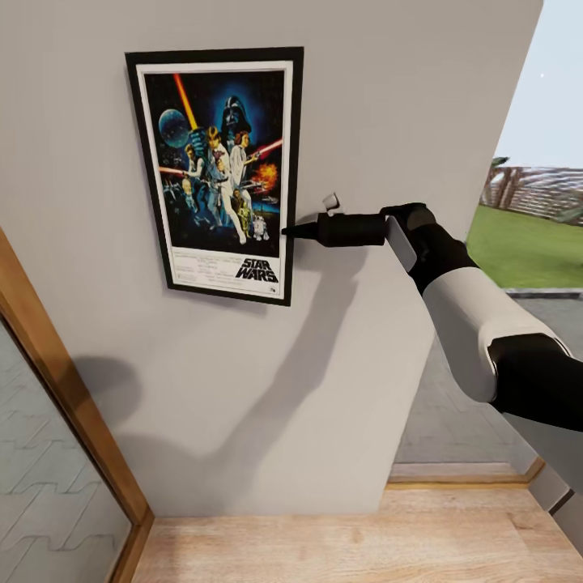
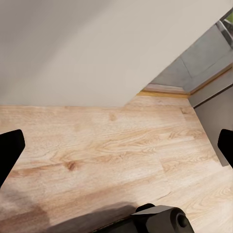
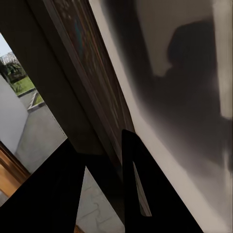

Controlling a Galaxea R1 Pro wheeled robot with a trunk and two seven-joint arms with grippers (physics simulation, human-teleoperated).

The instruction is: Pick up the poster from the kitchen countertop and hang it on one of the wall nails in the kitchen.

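The poster sits flat against the wall, long axis upright, slightly tilted; the right end effector meets its lower right edge from the side, fingers pinching the frame, so any release means drawing sideways away from it; the right wrist view shows the frame edge-on between dark fingers; the left end effector is spread wide above wooden floor, well away from the poster.

Grey wall carries poster — flat against it, slightly tilted. Light wood floor below — bare planks meet wall base.
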